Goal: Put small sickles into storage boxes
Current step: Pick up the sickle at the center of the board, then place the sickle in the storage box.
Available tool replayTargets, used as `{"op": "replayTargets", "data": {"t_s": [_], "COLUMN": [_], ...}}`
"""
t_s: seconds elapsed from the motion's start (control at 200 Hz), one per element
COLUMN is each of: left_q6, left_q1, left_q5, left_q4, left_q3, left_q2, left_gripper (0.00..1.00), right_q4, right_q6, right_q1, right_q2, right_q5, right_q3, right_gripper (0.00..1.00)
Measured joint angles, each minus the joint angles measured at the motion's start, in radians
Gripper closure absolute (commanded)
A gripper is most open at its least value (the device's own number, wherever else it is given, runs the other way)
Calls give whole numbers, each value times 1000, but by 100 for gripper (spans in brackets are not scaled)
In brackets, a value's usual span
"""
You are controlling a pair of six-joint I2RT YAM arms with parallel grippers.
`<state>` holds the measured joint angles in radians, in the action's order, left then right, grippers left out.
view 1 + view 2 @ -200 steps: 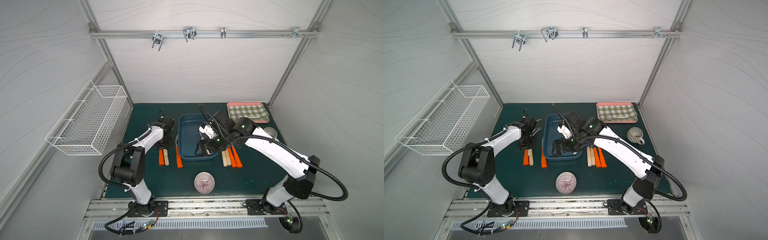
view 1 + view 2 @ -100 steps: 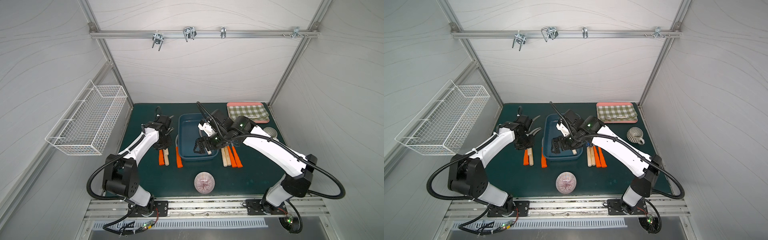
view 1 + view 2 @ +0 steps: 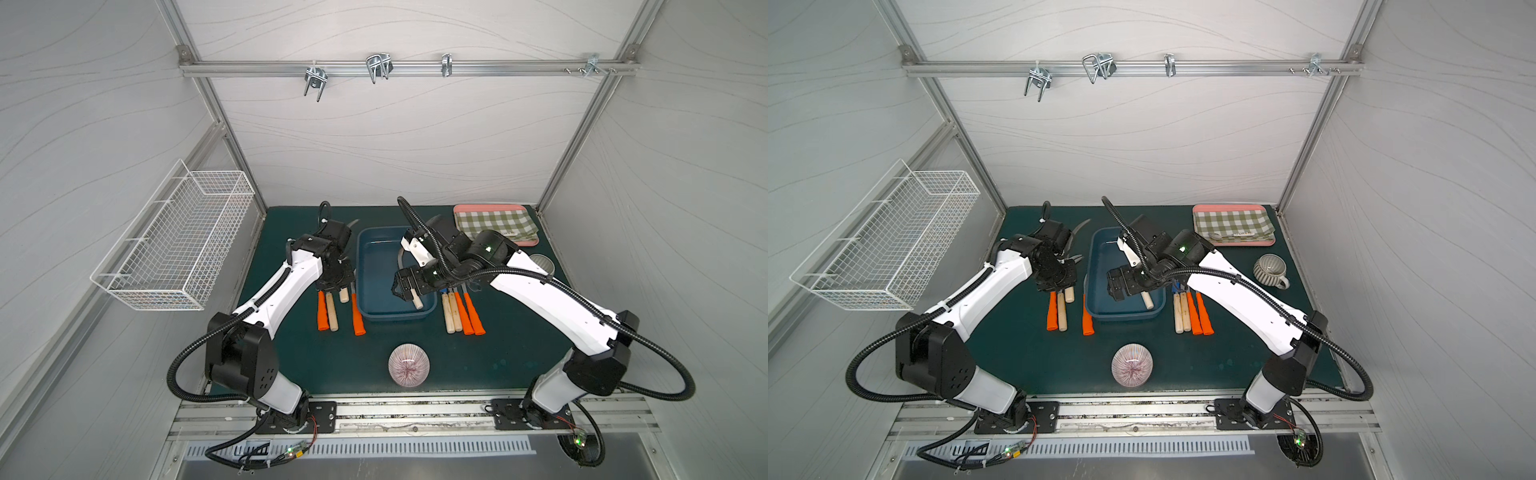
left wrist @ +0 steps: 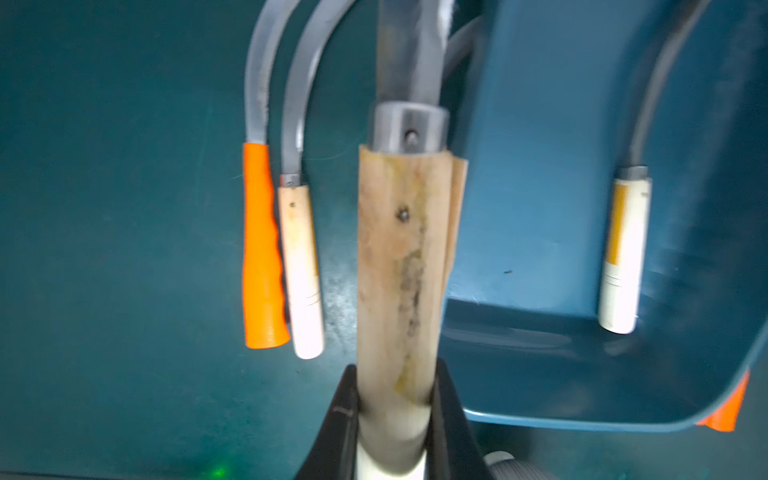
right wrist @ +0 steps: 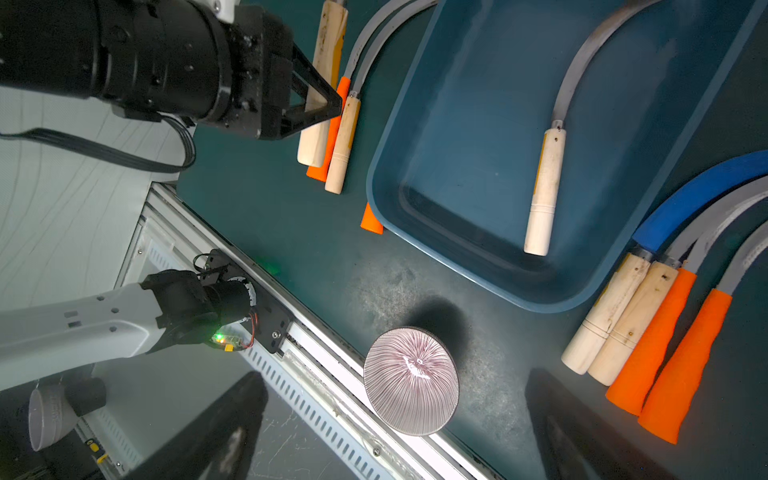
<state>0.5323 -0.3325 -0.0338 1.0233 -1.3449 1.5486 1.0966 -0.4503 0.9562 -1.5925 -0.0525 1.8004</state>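
One small sickle (image 5: 544,187) lies flat on the floor of the dark blue storage box (image 3: 395,319), its pale wood handle toward the box's near end and its grey blade curving toward the far end. A second sickle (image 4: 401,270), also wood-handled, is pinched by its handle between the nearly closed fingers (image 4: 446,399) of the left hand (image 3: 334,282), just beside the box's left wall; in the left wrist view it looms closer than the ones lying on the desk (image 3: 519,332). Just left of it, an orange-handled sickle (image 3: 322,311) and a wood-handled sickle (image 3: 331,311) lie touching side by side on the green surface. Another orange handle (image 3: 357,318) lies tight along the box's left wall, partly tucked under the rim in the right wrist view. Right of the box, four more sickles (image 3: 461,313) lie in a close row, two wood handles then two orange, and the one nearest the box has a blue blade (image 5: 698,195). The right hand (image 3: 404,292) hangs over the near right part of the box with its jaws spread wide and nothing between them. Near the front edge sits an upright striped bowl (image 3: 408,365). At the far right lies a pink tray (image 3: 494,207) with a checked cloth, with a striped mug (image 3: 1269,270) nearer the robot, and a white wire basket (image 3: 178,249) hangs on the left wall
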Motion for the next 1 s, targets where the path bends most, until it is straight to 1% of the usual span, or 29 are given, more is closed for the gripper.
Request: {"op": "replayTargets", "data": {"t_s": [0.235, 0.41, 0.62, 1.0], "left_q6": [27, 44, 48, 45], "left_q1": [-69, -109, -123, -123], "left_q5": [-2, -3, -3, -4], "left_q4": [1, -2, -10, -40], "left_q3": [-32, -64, -79, -192], "left_q2": [77, 149, 216, 391], "left_gripper": [95, 95, 95, 93], "right_q4": [-1, -5, -13, -27], "right_q6": [6, 12, 13, 13], "right_q1": [-65, -102, -109, -113], "right_q2": [54, 92, 101, 102], "right_q5": [15, 15, 7, -19], "right_q3": [-5, -39, -87, -140], "right_gripper": [1, 1, 1, 1]}}
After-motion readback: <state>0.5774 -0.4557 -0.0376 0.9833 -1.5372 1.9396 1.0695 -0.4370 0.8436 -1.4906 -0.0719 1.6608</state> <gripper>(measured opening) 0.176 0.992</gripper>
